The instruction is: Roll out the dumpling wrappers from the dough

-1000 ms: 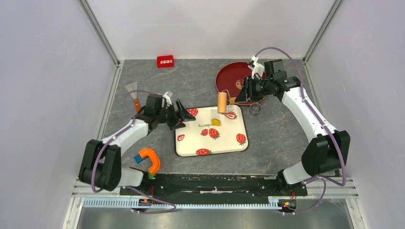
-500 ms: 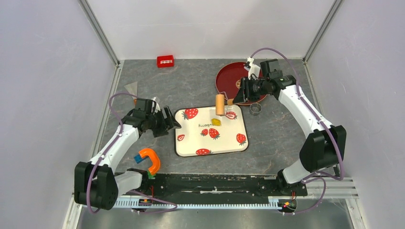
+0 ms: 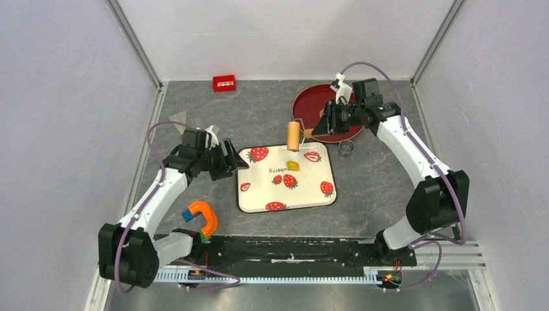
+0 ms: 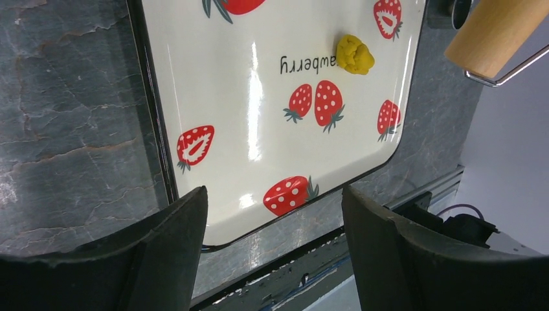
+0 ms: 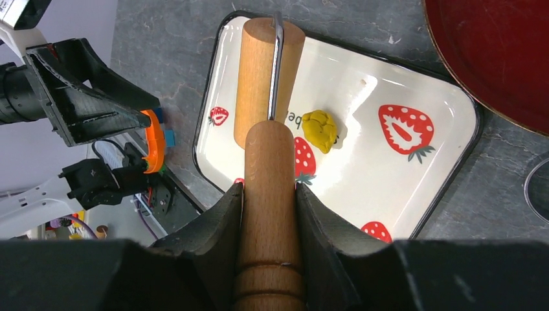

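A thumb-sized lump of yellow dough (image 3: 293, 166) (image 4: 355, 54) (image 5: 320, 129) lies on the white strawberry-print tray (image 3: 304, 189) (image 4: 213, 78) (image 5: 382, 175), near its far side. My right gripper (image 3: 314, 132) (image 5: 269, 194) is shut on the wooden handle of the roller (image 3: 294, 136) (image 5: 267, 71) (image 4: 495, 32). The roller's drum hangs above the tray's far edge, just beyond the dough and apart from it. My left gripper (image 3: 234, 159) (image 4: 275, 201) is open with nothing in it and hovers over the tray's left edge. No dumpling wrappers are in view.
A red plate (image 3: 304, 107) (image 5: 492, 58) sits behind the tray at the right, with a small metal ring (image 3: 347, 148) beside it. An orange U-shaped tool (image 3: 204, 217) lies near the left arm's base. A scraper (image 3: 178, 118) and a red block (image 3: 224, 83) lie at the far left.
The left gripper drew back left off the tray, then edged forward again to its left rim. The right gripper carried the roller slightly left and farther back.
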Tool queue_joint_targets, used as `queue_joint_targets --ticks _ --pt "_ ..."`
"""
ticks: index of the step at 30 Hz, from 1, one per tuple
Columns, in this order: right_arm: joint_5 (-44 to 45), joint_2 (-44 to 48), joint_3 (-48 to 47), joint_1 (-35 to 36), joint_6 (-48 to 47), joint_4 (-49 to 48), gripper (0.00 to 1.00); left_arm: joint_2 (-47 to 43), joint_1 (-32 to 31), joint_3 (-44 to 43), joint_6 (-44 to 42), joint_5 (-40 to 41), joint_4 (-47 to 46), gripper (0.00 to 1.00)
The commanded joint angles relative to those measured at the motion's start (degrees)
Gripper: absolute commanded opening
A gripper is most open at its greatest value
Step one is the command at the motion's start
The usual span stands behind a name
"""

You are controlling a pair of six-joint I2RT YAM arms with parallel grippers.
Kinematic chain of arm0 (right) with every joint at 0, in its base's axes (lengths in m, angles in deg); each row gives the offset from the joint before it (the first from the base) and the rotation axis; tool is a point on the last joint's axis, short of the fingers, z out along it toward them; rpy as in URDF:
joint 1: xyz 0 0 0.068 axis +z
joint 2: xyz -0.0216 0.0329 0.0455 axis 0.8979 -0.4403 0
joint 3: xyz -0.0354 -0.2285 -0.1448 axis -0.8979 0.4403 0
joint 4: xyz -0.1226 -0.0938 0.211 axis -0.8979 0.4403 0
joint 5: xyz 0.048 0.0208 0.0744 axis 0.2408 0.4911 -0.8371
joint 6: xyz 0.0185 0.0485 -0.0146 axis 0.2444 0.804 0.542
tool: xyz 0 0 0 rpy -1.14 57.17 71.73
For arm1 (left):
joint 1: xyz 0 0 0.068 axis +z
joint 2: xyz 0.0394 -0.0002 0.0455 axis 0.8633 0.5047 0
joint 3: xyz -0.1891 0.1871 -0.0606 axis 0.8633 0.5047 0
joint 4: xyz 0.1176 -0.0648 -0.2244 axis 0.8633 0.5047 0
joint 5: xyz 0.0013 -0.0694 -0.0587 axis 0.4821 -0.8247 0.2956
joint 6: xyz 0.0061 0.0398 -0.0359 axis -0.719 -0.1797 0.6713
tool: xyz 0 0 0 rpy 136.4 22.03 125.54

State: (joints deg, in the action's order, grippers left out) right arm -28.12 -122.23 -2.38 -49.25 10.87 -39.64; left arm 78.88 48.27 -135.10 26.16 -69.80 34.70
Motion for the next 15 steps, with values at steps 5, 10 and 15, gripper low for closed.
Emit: queue_joint_targets --ticks 5,10,15 --pt "-1.10 1.03 -4.13 0.23 -1.39 -1.00 0.00 -3.22 -0.18 4.21 13.17 3.87 -7.66 0.79" --pt "-1.81 2.07 -1.62 0.04 -2.33 -1.01 0.00 -3.89 -0.18 3.87 17.65 6.41 -8.70 0.79" --pt "-1.28 1.37 -3.04 0.05 -2.20 -0.71 0.00 -0.51 -0.18 2.73 13.98 2.82 -7.38 0.79"
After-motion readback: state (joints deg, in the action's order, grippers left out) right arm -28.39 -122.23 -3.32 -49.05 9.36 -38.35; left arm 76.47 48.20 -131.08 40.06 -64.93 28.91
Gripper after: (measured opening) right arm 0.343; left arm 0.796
